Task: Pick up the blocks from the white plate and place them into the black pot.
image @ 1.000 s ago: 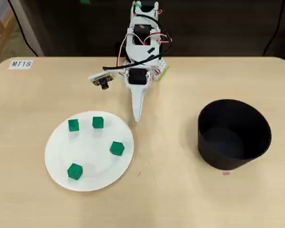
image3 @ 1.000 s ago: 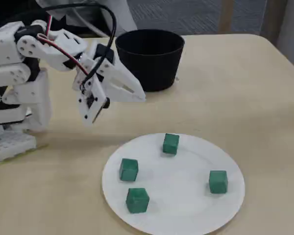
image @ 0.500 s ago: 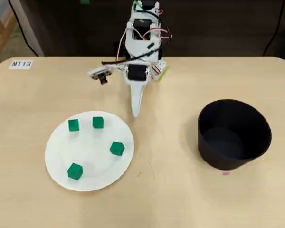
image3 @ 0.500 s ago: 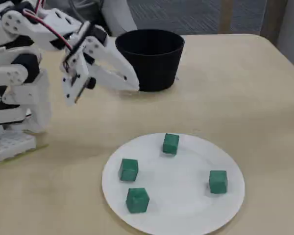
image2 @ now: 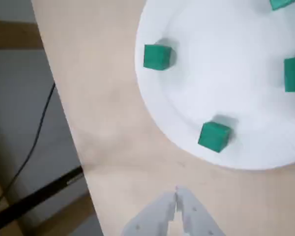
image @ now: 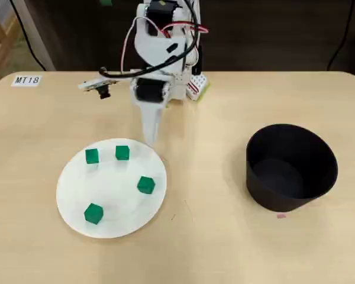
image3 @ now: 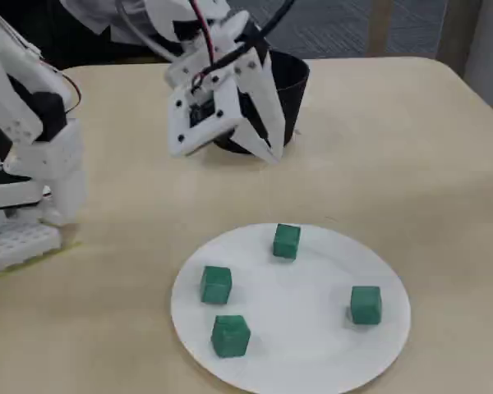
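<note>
Tool [image: 149, 139] closed, empty — 4 blocks [image: 145, 185] on plate [image: 71, 201].

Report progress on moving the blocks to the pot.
Done: nothing. All four blocks sit on the plate, and the pot looks empty in the overhead view. In hand: nothing; the gripper is shut and empty, raised near the plate's rim. Left: all four blocks must be picked up and dropped in the pot.
</note>
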### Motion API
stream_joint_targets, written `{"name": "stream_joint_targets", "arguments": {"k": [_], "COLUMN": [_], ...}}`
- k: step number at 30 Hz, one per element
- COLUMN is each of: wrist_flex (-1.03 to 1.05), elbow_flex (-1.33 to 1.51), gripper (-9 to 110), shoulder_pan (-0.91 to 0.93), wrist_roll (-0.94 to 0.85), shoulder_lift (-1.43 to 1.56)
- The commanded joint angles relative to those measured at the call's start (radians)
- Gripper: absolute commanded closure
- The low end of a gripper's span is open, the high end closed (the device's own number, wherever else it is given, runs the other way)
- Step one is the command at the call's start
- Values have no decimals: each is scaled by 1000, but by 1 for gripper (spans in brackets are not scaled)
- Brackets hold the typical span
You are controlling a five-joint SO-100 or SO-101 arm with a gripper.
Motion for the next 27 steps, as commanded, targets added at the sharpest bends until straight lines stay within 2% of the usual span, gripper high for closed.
{"name": "stream_joint_targets", "arguments": {"k": [1, 11, 21, 27], "wrist_flex": [5, 143, 210, 218], "elbow_flex": [-107, -449, -558, -658], "gripper": [103, 98, 74, 71], "shoulder_pan": [51, 115, 124, 124], "wrist_roll": [21, 5, -48, -54], "shoulder_lift": [-61, -434, -632, -778]}}
